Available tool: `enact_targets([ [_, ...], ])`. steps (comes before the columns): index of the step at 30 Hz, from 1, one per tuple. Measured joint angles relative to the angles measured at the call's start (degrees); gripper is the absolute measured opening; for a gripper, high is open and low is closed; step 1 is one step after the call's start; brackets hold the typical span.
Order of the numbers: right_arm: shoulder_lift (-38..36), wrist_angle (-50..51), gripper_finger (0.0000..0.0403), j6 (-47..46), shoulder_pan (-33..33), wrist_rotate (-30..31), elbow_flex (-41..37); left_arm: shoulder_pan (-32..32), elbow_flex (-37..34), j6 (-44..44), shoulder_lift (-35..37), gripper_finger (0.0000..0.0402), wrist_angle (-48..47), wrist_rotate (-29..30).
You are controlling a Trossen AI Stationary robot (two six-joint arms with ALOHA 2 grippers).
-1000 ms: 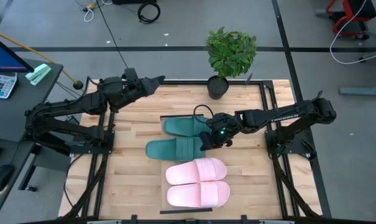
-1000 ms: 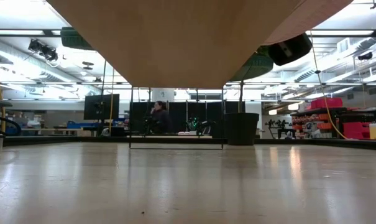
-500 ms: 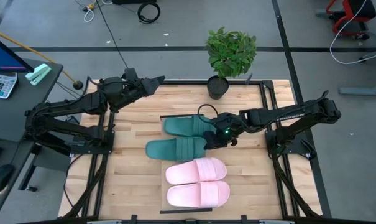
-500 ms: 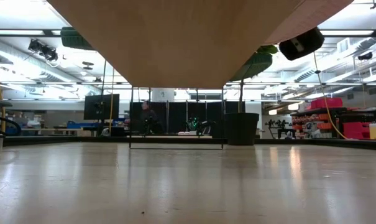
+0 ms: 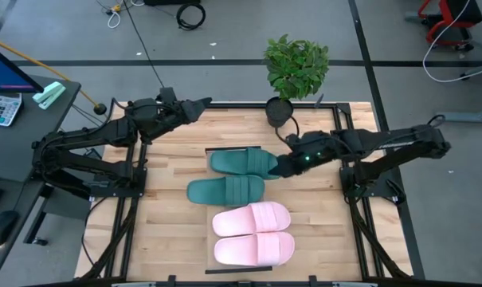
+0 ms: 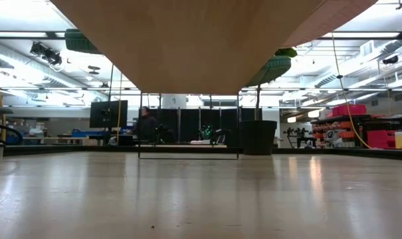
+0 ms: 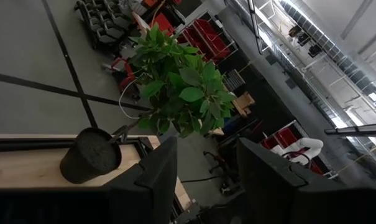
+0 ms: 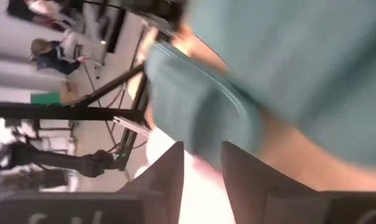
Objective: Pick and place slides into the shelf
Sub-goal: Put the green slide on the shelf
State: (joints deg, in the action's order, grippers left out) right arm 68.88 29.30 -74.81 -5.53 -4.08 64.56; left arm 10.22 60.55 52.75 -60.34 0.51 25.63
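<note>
Two dark teal slides (image 5: 241, 162) (image 5: 225, 191) and two light pink slides (image 5: 251, 218) (image 5: 254, 249) lie side by side across the shelf (image 5: 209, 153), a narrow wood board with dark end edges. The low view shows the shelf's underside (image 6: 187, 46), with teal slide ends (image 6: 275, 66) sticking out past it. My right gripper (image 5: 282, 166) is open just off the right end of the far teal slide and touches nothing that I can see. Its wrist view shows the teal slide (image 8: 287, 68), blurred, ahead of the fingers. My left gripper (image 5: 199, 104) waits open at the far left, facing the plant (image 7: 175, 87).
A potted plant (image 5: 295, 68) stands at the table's far edge, close behind my right arm. Bare plank tabletop (image 5: 169, 239) lies left and right of the shelf. A desk with a calculator (image 5: 1, 108) stands beyond the left edge. A person (image 6: 146, 125) moves in the room behind.
My right gripper has drawn back from between the two teal slides' right ends, toward the table's right and far edges, and has left the low view. All the slides lie where they were.
</note>
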Motion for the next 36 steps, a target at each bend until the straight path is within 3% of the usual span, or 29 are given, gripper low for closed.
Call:
enact_targets([
  [7,12.44,0.15,0.0051,17.8,0.54,-0.17,13.25,0.0,0.0,0.15,0.0,0.0172,0.0,-0.02],
  [11,20.21,5.41,0.0008,24.2,0.51,-1.46,19.5,0.0,0.0,0.16,0.0,0.0172,-0.01,-0.01],
  [15,24.08,7.98,0.001,26.79,0.56,2.29,22.81,0.0,0.0,0.15,0.0,0.0172,0.0,-0.01],
  [36,28.86,9.64,0.0002,29.55,1.37,0.66,23.25,0.0,0.0,-0.02,0.0,0.0172,0.06,-0.02],
])
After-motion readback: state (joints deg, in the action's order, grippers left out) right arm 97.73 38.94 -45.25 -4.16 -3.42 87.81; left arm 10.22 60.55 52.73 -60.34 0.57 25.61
